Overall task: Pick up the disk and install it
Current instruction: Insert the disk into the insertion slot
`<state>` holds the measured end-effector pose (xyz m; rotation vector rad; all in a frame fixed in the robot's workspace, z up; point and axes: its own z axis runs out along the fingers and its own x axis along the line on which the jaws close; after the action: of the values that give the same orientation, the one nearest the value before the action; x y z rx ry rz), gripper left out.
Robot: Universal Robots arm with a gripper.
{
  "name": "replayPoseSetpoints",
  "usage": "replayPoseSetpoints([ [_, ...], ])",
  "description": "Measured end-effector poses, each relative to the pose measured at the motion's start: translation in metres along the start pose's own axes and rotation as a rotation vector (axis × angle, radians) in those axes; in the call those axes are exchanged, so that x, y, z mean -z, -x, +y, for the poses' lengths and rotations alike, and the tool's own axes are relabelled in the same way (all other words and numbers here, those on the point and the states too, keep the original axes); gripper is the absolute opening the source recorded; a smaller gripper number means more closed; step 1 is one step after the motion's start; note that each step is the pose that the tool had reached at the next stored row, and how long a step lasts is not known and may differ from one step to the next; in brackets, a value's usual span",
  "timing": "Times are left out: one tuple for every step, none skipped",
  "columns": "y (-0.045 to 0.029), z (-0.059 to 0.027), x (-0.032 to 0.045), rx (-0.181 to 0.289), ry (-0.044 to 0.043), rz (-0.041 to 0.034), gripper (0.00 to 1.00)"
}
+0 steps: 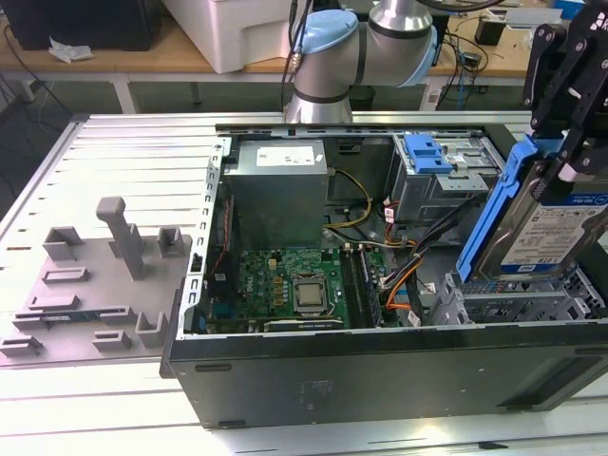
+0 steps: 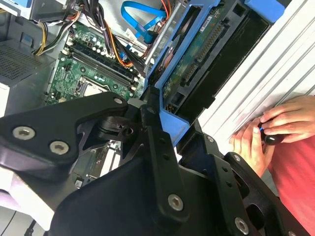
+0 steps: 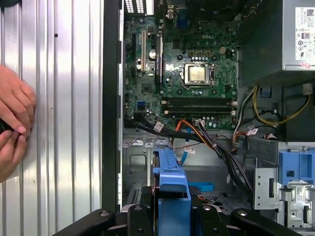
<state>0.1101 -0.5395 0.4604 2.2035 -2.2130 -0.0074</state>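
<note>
Above the open computer case (image 1: 380,375), at the exterior view's right, the gripper (image 1: 562,169) is clamping the disk (image 1: 543,228) (tilted steeply, framed by its blue bracket) and is holding it just over the grey drive cage (image 1: 518,302).

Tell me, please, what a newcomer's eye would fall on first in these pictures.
First, the disk in its blue frame, clamped by the black gripper and tilted over the open computer case at the exterior view's right. Next, the green motherboard on the case floor. In the first wrist view, a person's hands are over the ribbed metal table beside the case.
</note>
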Motion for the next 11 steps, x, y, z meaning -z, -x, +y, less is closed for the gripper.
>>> replayPoseSetpoints([
  [-0.0001, 0.0, -0.0001, 0.0, -0.0001, 0.0001, 0.37],
  [-0.0001, 0.0, -0.0005, 0.0, -0.0001, 0.0, 0.37],
  [-0.0001, 0.0, -0.0009, 0.0, -0.0001, -0.0002, 0.37],
  [-0.0001, 0.0, -0.0012, 0.0, -0.0002, -0.0001, 0.37],
  [-0.0001, 0.0, -0.0015, 0.0, -0.0002, -0.0001, 0.37],
  [-0.0001, 0.0, -0.0019, 0.0, -0.0002, -0.0002, 0.37],
  [-0.0001, 0.0, -0.0022, 0.0, -0.0003, -0.0001, 0.37],
  [-0.0001, 0.0, -0.0026, 0.0, -0.0003, -0.0001, 0.37],
  [-0.0001, 0.0, -0.0028, 0.0, -0.0003, -0.0001, 0.37],
  [-0.0001, 0.0, -0.0031, 0.0, -0.0003, -0.0001, 0.37],
  [-0.0001, 0.0, -0.0033, 0.0, -0.0003, -0.0001, 0.37],
])
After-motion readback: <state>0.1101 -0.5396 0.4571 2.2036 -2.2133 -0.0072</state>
